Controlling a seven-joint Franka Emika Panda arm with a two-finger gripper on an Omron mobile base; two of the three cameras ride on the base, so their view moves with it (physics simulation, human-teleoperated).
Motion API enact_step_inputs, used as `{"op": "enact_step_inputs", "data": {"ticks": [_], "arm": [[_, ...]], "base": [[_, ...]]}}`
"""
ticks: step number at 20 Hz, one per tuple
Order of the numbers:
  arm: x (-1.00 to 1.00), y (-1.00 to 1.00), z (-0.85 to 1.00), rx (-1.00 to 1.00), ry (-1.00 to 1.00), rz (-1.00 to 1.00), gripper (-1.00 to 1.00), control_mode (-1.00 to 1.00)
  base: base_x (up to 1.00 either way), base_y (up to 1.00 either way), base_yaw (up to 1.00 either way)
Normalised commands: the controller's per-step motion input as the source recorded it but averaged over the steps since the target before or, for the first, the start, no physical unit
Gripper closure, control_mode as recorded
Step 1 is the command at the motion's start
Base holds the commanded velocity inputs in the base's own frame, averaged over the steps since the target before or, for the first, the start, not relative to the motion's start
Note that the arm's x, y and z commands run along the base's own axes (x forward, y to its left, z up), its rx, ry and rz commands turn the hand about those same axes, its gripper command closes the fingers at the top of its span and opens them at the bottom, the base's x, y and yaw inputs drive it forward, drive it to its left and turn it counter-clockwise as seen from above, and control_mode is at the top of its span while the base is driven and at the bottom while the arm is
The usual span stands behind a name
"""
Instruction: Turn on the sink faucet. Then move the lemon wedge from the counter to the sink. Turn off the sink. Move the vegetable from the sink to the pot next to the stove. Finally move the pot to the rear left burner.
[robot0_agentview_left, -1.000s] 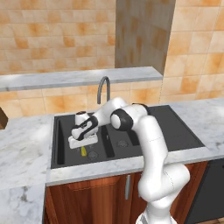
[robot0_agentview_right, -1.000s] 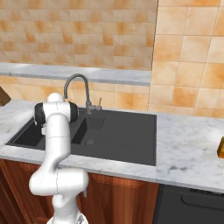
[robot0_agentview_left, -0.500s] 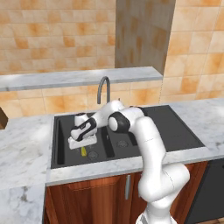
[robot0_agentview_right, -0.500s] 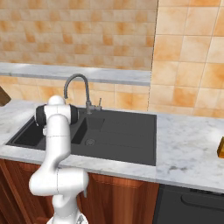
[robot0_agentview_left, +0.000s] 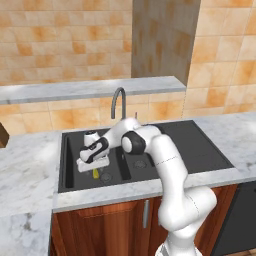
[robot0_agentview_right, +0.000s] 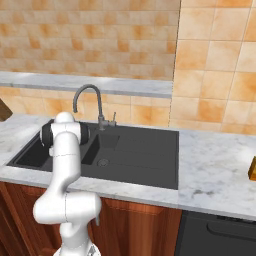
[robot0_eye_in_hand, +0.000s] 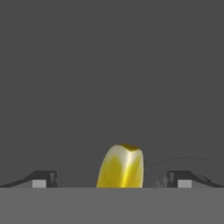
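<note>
Lemon wedge (robot0_eye_in_hand: 120, 166), a tiny bright yellow piece, lies on the floor of the matte black double-basin sink (robot0_agentview_left: 210, 150), in its larger basin beside the drain, and the gripper (robot0_agentview_left: 93, 170) hangs just above with jaws wide, apparently straddling it for pickup.
</note>
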Motion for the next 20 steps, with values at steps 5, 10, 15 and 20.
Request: {"op": "enact_step_inputs", "data": {"ticks": [5, 10, 15, 20], "arm": [[0.0, 0.0, -0.15, 0.0, 0.0, 0.0, -1.0, -1.0], [0.0, 0.0, -0.15, 0.0, 0.0, 0.0, -1.0, -1.0], [0.0, 0.0, -0.19, 0.0, 0.0, 0.0, -1.0, -1.0], [-0.18, 0.0, -0.05, 0.0, -0.06, 0.0, -1.0, -1.0]], "base": [[0.0, 0.0, 0.0], [0.0, 0.0, 0.0], [0.0, 0.0, 0.0], [0.0, 0.0, 0.0]]}}
